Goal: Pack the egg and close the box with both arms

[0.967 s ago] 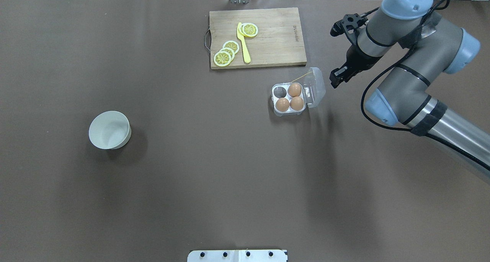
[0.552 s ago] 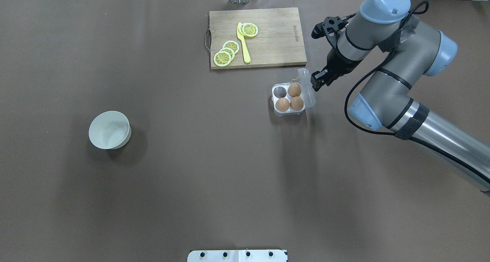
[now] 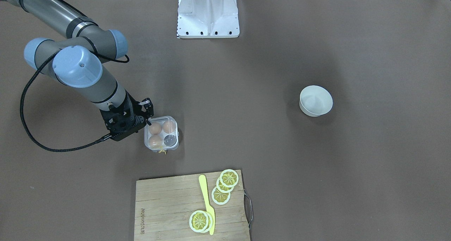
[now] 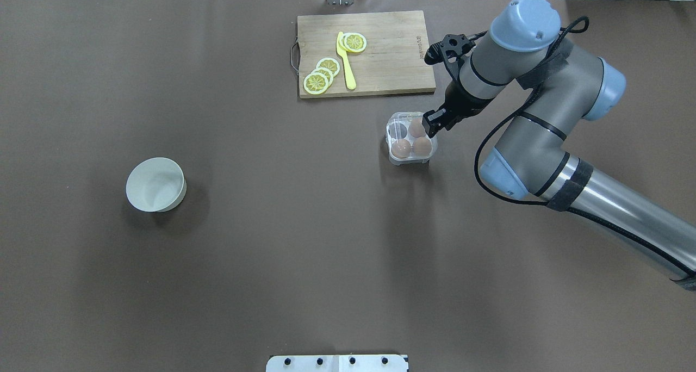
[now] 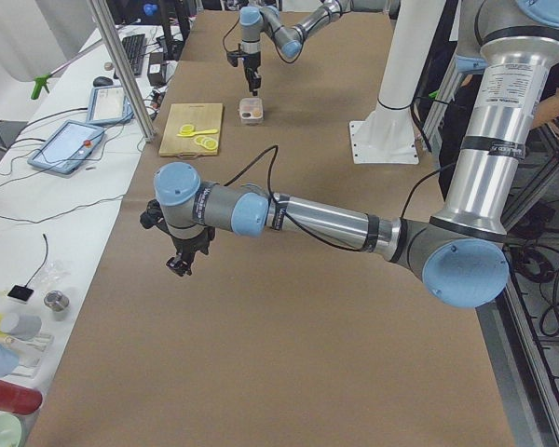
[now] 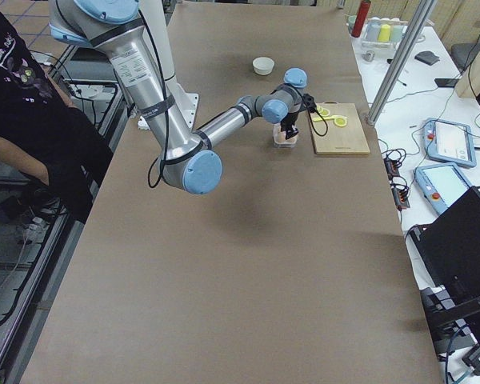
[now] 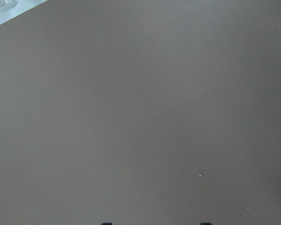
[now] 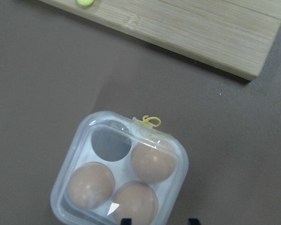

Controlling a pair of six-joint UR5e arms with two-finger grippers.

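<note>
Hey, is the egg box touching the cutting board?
Apart. The right wrist view shows a band of bare table between the box and the board; the overhead view shows the same gap.

grey tubular arms (image 4: 565, 84), light-blue joint caps (image 4: 524, 16), black cables (image 3: 20, 103)
</note>
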